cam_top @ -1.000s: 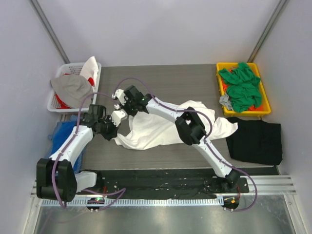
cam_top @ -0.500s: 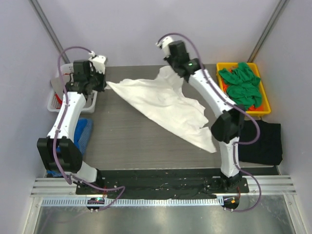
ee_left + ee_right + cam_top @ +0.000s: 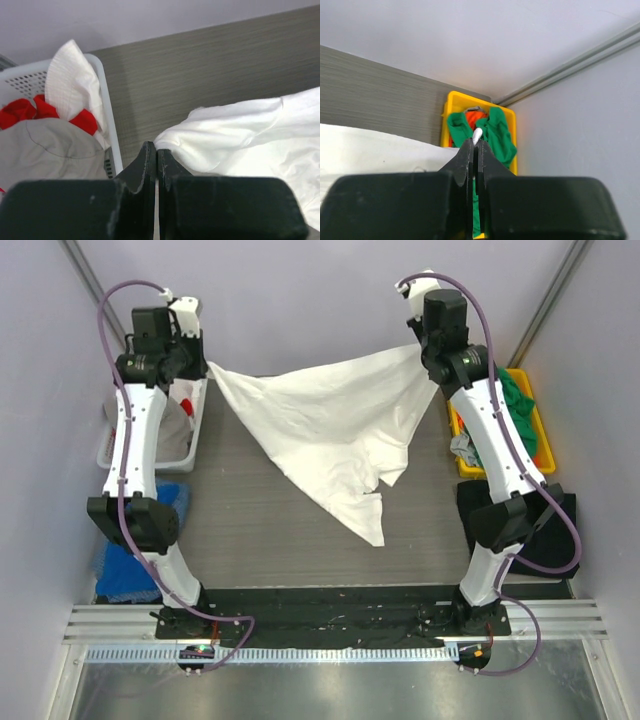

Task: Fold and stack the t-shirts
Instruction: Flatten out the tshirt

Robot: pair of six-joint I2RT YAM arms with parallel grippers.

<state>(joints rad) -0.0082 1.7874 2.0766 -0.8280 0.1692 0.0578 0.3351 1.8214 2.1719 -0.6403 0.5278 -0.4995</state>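
Both jaws pinch the white t-shirt (image 3: pixel 330 430) stretched between basket (image 3: pixel 196 430) and yellow bin (image 3: pixel 546 445), seemingly touching neither.

One white t-shirt (image 3: pixel 330 430), one black t-shirt (image 3: pixel 560 535), two bins (image 3: pixel 543 435).

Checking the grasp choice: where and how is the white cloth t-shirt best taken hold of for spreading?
By two opposite corners, each pinched from its own outer side, as here: the left gripper and right gripper are shut on the ends of the white cloth t-shirt, which spreads wide between them and hangs to a point. That probably suits laying it flat.
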